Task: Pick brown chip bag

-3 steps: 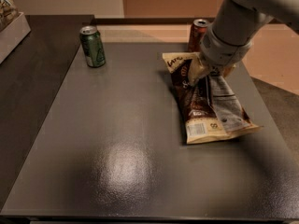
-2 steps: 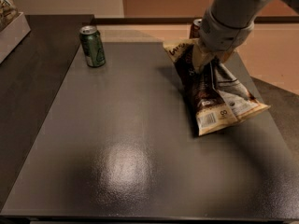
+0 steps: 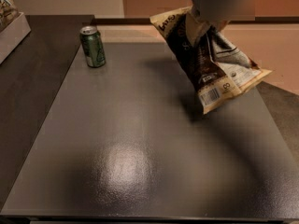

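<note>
The brown chip bag (image 3: 198, 66) hangs in the air above the right back part of the dark table (image 3: 117, 143), tilted, with its barcode end lowest. It has cream edges, a dark brown panel and a white label. My gripper (image 3: 202, 23) comes down from the top right and is shut on the bag's upper part. The bag casts a shadow on the table below it.
A green soda can (image 3: 92, 46) stands upright at the back left of the table. A white box (image 3: 11, 29) sits at the far left edge. The table's right edge runs close under the bag.
The bag was lying on the table under my gripper. It has since been lifted off the surface and now hangs from my gripper. The red-brown can behind it no longer shows.
</note>
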Controlling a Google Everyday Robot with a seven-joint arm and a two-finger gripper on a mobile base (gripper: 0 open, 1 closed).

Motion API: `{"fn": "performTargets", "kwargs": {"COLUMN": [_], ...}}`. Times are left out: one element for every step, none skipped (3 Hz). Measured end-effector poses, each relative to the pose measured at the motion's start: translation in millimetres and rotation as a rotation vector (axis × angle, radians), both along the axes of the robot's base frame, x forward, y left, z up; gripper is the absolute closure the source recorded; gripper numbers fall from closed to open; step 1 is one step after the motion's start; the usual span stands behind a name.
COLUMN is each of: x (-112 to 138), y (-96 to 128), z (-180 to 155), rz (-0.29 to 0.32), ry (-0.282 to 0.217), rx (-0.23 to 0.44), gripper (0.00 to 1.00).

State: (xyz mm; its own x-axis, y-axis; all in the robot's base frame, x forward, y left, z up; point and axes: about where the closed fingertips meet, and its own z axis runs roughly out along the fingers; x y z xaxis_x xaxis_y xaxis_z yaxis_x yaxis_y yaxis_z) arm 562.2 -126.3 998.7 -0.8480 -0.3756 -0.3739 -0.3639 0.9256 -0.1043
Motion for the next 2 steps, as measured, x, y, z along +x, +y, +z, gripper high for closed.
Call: {"fn": "performTargets", "kwargs": {"x": [0.6,1.2], "y": [14.8,16.2], "z": [24.6,27.7], "rz": [0.072,0.077], "ry": [-0.045,-0.056], "rx": [-0.031,-0.029], "gripper": [1.00,1.00]}}
